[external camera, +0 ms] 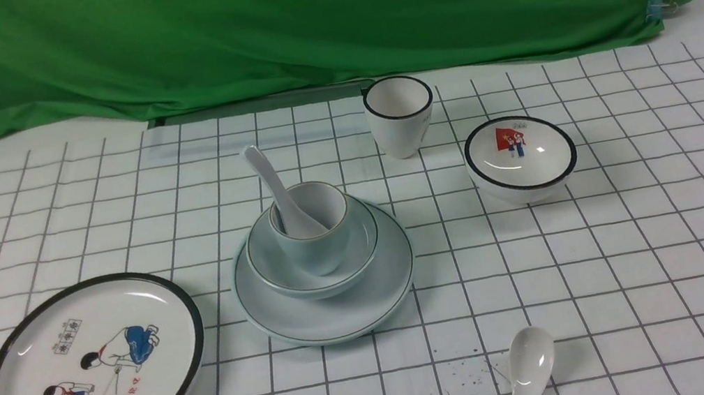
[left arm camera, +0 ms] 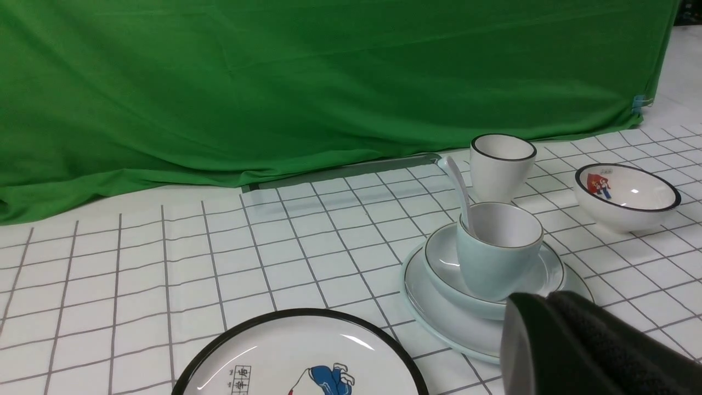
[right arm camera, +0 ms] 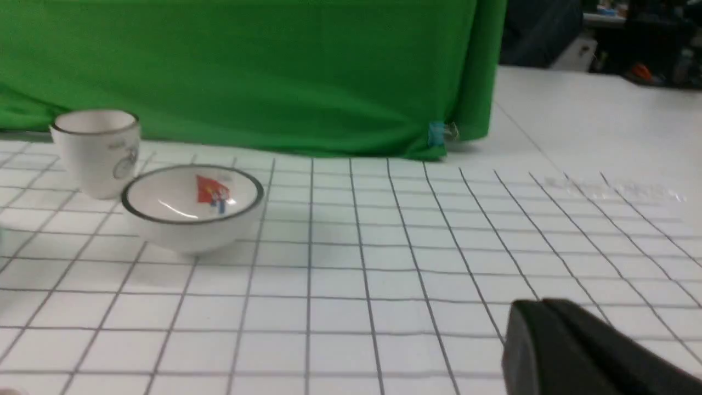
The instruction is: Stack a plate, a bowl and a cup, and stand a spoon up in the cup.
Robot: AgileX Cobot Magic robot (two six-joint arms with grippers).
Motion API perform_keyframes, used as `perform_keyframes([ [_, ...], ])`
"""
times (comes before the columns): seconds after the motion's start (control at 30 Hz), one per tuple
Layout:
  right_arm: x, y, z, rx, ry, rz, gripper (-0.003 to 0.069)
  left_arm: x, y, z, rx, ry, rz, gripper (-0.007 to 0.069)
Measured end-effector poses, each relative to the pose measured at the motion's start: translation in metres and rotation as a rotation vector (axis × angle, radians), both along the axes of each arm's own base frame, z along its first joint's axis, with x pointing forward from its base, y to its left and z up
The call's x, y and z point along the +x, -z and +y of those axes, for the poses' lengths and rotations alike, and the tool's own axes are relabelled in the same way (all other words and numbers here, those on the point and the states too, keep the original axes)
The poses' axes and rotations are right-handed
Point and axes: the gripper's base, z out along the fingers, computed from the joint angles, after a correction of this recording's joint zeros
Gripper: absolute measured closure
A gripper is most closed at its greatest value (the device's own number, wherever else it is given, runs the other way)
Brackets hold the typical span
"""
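Three glazed pale blue-green pieces sit nested near the middle of the checked tablecloth [external camera: 617,268]: round plate [external camera: 331,314] at the base, shallow bowl [external camera: 361,252] on it, rounded handleless cup [external camera: 316,245] in the bowl. Each has a thin dark rim line. Glossy white ceramic soup spoon [external camera: 281,194] stands in the cup, oval bowl down, curved handle leaning out toward the far left.

Second white spoon [external camera: 527,367] lies loose at the near edge, right of centre. White black-rimmed plate with cartoon children [external camera: 93,369] rests toward the near-left corner. Tall white black-rimmed cup [external camera: 399,116] stands near the far edge by the green cloth backdrop [external camera: 295,16]; small white flag-picture bowl [external camera: 520,157] is just to its right.

Left gripper [left arm camera: 548,307]: dark fingers pressed together, empty, held high and well away from the stack. Right gripper [right arm camera: 540,312]: fingers pressed together, empty, over bare cloth on the right side.
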Motion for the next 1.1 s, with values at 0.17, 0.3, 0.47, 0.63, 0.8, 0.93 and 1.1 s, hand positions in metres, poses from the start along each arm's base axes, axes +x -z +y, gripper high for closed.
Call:
perform_keyframes([
  [0.17,-0.0032,0.0119,-0.0017,0.012,0.024,0.118,0.0648,0.0,0.0,0.0,0.0,0.0,0.0,0.0656],
  [0.3,-0.0034,0.0132,-0.0007,0.008,0.003,0.132,0.0648,0.0,0.0,0.0,0.001,0.0,0.0,0.0656],
  [0.47,-0.0033,0.0134,0.0014,0.005,-0.035,0.135,0.0648,0.0,0.0,0.0,0.001,0.0,0.0,0.0656],
  [0.63,-0.0034,0.0135,0.002,0.003,-0.046,0.137,0.0648,0.0,0.0,0.0,0.001,0.0,0.0,0.0656],
  [0.8,-0.0034,0.0135,0.002,0.003,-0.046,0.137,0.0641,0.0,0.0,0.0,0.001,0.0,0.0,0.0656],
  [0.93,-0.0034,0.0136,0.002,0.004,-0.046,0.137,0.0638,0.0,0.0,0.0,0.001,0.0,0.0,0.0656],
  [1.1,-0.0034,0.0136,0.0021,0.005,-0.046,0.137,0.0625,0.0,0.0,0.0,0.004,0.0,-0.001,0.0656],
])
